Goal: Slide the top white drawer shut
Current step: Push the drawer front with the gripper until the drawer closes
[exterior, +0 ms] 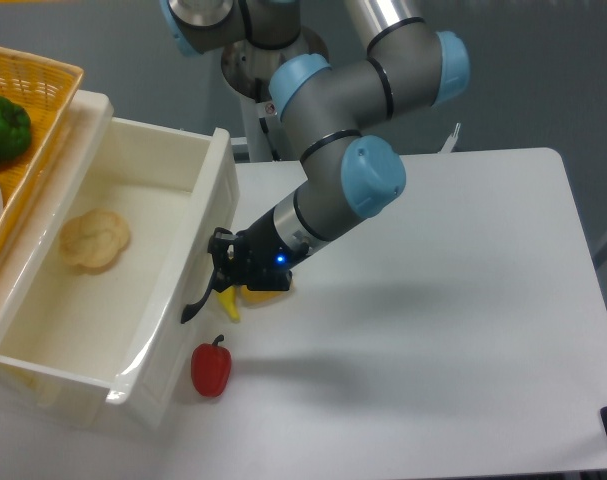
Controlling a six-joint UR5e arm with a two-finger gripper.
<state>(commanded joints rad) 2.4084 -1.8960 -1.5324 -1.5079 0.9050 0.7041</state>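
Your pincer (219, 262) presses the top white drawer (173, 290) front at centre-left; its opening can't be told. Push leftward next.

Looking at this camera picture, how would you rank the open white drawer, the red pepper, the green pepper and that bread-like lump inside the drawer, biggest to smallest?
1. The top white drawer, by far.
2. The bread-like lump.
3. The red pepper and the green pepper look much alike; the green one is cut off by the picture's edge, so I would not rank them.
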